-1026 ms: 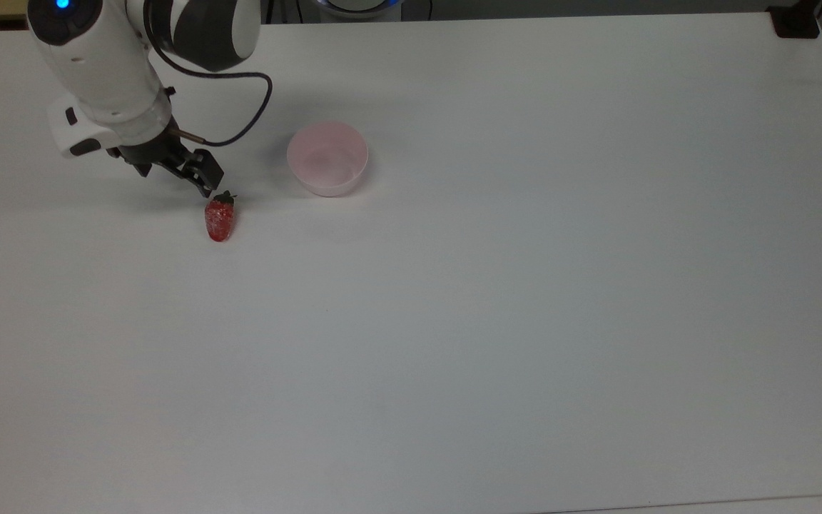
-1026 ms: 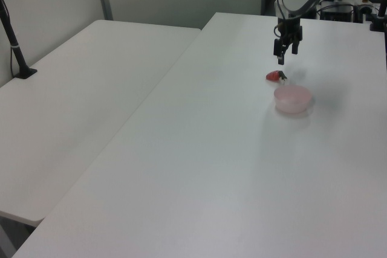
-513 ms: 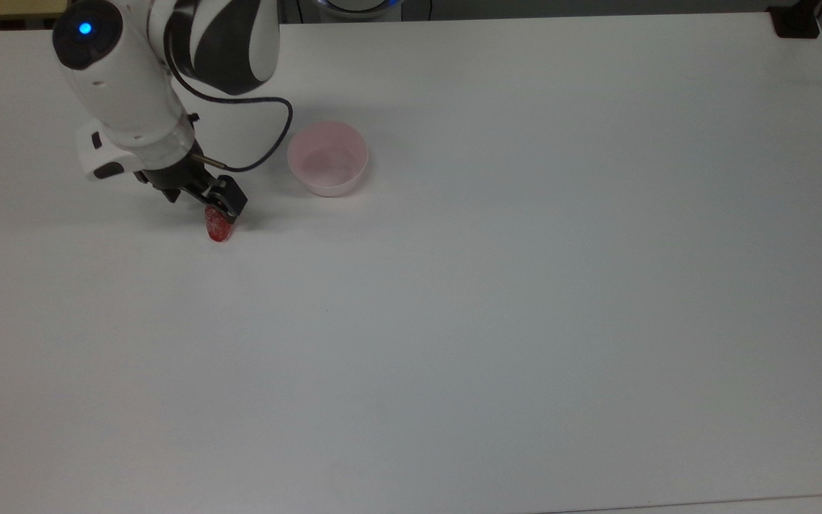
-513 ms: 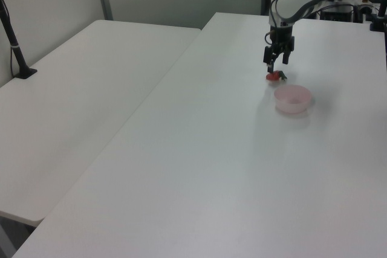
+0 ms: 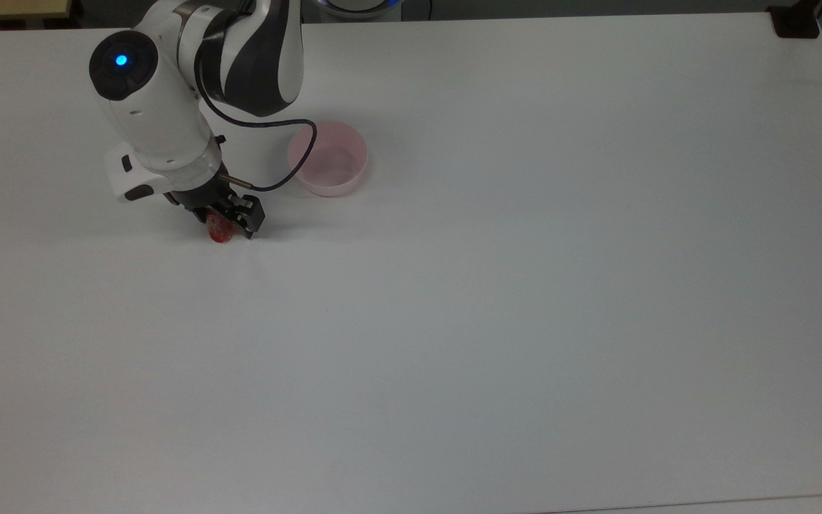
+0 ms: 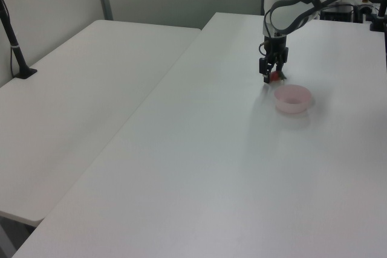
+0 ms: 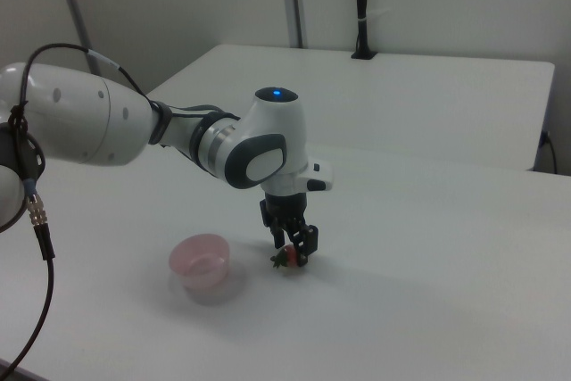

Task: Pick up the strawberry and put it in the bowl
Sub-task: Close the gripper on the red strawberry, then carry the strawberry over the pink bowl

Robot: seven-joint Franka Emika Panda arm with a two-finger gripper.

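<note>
One arm reaches down over the white table (image 5: 525, 285) with its gripper (image 5: 227, 223) lowered onto the strawberry (image 5: 220, 233), which lies on the tabletop near the bowl (image 5: 328, 158) but apart from it. In the top view the fruit sits to the bowl's lower left; in the right view the strawberry (image 7: 287, 259) lies to the right of the bowl (image 7: 201, 262), and in the left view the strawberry (image 6: 277, 76) shows just beyond the bowl (image 6: 293, 98).

Orientation: in the right view the dark green cap points toward the bowl and the red body extends away from it, so the long axis lies flat on the table. In the top view the cap is hidden beneath the gripper and only the red tip shows, pointing away from the bowl's side of the table.

Gripper state: the fingers (image 7: 310, 240) stand on either side of the fruit in the right view, with the gripper (image 7: 294, 245) low over it; whether they press on it cannot be told. In the left view the gripper (image 6: 269, 78) covers part of the fruit.

A black cable (image 5: 268, 127) loops from the wrist across the bowl's rim in the top view. The bowl holds nothing.
</note>
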